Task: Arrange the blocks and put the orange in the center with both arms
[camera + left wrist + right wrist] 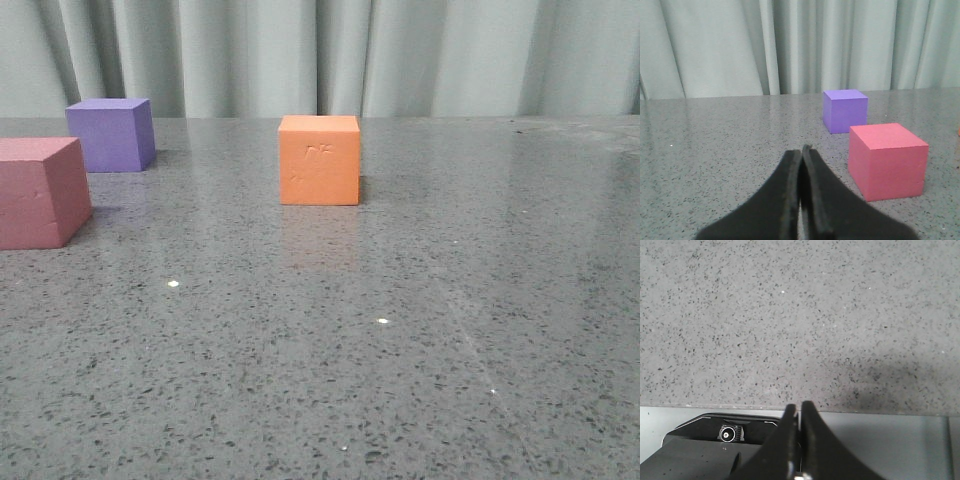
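Note:
The orange cube (pixel 319 160), faintly dented on its front face, stands near the middle back of the grey table. The purple cube (pixel 111 134) stands at the far left back; the pink-red cube (pixel 40 192) sits in front of it at the left edge. Neither gripper shows in the front view. My left gripper (pixel 801 150) is shut and empty, low over the table, apart from the pink-red cube (pixel 887 160) and the purple cube (pixel 844 110) beyond it. My right gripper (pixel 796 407) is shut and empty, above the table's near edge.
A pale curtain (pixel 320 55) hangs behind the speckled grey table (pixel 400 330). In the right wrist view the table's edge (pixel 865 410) runs across, with a grey base and a dark housing (pixel 715 432) below it.

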You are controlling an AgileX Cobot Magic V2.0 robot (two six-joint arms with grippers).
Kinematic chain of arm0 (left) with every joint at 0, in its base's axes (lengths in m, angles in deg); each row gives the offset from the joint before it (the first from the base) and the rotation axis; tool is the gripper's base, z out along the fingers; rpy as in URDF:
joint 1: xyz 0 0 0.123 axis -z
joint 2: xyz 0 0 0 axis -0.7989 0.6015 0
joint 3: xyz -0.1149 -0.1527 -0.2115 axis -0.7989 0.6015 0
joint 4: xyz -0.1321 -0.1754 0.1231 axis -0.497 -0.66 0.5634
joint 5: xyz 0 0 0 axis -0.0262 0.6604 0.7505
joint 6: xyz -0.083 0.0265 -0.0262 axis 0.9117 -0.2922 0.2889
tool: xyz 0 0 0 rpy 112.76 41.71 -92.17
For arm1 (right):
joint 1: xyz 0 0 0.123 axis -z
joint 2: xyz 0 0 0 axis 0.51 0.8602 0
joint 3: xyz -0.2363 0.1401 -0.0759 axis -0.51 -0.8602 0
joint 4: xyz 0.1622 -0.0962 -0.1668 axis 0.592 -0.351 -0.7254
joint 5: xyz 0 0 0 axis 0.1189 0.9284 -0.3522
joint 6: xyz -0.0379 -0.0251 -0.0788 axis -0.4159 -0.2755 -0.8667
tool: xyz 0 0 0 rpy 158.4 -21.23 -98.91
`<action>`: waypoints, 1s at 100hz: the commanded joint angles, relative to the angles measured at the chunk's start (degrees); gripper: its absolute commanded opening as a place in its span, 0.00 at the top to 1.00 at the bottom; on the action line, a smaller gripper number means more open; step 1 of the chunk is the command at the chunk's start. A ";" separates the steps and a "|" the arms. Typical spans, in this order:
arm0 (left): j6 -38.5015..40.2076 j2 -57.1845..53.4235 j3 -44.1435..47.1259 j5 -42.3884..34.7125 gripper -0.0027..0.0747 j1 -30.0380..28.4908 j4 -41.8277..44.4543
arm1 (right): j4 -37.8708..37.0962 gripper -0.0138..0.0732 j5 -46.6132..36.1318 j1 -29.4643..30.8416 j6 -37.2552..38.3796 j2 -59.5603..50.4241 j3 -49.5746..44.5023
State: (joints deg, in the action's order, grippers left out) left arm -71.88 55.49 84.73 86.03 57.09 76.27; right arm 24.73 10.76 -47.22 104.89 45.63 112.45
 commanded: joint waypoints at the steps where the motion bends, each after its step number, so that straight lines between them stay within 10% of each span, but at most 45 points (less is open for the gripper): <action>1: 0.10 -1.90 3.16 -4.75 0.99 -0.06 -0.37 | -0.39 0.92 3.13 0.35 -0.50 0.41 1.35; 70: 0.42 -1.90 1.99 -11.85 0.99 -0.06 -6.98 | -0.39 0.92 2.04 0.35 -0.50 0.41 1.35; 100: 0.42 3.71 -11.28 -0.79 0.99 -0.06 -12.34 | -0.39 0.92 0.35 0.35 -0.50 0.41 1.35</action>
State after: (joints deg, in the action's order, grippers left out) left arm -71.88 56.13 79.52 87.12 57.09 65.28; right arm 24.73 10.76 -47.22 104.89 45.63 112.45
